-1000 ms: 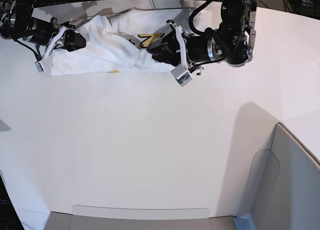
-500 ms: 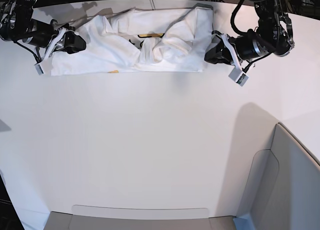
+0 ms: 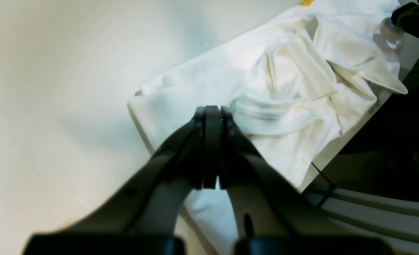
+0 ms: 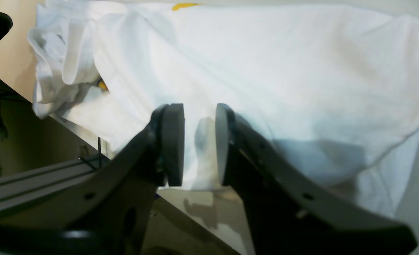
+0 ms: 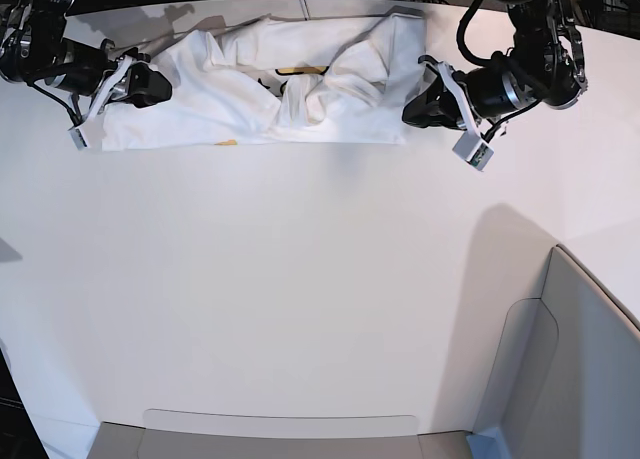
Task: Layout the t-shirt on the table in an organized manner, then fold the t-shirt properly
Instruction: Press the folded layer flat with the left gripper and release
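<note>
Heads up, your left gripper is pressed together on nothing at the t-shirt edge near the top of the frame, while your right gripper is part open and pinches no fold, so pulling now likely stretches neither side.

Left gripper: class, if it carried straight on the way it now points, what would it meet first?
The t-shirt. The left gripper, jaws shut, points at the shirt's near edge, with crumpled folds beyond. In the base view it sits at the shirt's side, though whether it already touches is unclear.
</note>
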Controlling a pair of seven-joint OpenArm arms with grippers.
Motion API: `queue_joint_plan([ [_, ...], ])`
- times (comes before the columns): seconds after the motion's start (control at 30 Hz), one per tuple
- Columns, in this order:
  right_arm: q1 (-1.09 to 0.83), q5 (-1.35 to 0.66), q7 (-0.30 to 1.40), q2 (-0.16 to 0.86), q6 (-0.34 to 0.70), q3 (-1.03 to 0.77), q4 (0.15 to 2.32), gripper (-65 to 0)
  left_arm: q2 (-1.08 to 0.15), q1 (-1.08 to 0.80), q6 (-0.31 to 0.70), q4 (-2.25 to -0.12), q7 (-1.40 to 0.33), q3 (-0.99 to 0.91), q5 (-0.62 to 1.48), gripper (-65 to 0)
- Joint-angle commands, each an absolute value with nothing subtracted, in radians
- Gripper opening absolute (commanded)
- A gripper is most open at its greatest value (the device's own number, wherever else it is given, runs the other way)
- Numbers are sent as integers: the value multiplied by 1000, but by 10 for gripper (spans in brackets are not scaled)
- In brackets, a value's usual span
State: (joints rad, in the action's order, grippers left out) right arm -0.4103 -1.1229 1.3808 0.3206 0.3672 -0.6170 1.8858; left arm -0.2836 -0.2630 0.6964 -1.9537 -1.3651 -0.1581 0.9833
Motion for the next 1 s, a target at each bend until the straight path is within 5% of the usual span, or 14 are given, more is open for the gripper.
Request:
queue_joint_plan([
  [0.0, -407, -1144, 1369, 332, 371, -622, 1900, -491, -291, -257, 698, -1969, -1354, -133, 1001, -650],
  [0.4, -406, -1144, 1369, 332, 371, -622, 1900, -491, -291, -255, 698, -1966, -1241, 90, 644, -650],
  [0.97, -407, -1144, 1369, 334, 371, -622, 1900, -491, -289, -280, 698, -1985, -1244, 101, 638, -650],
])
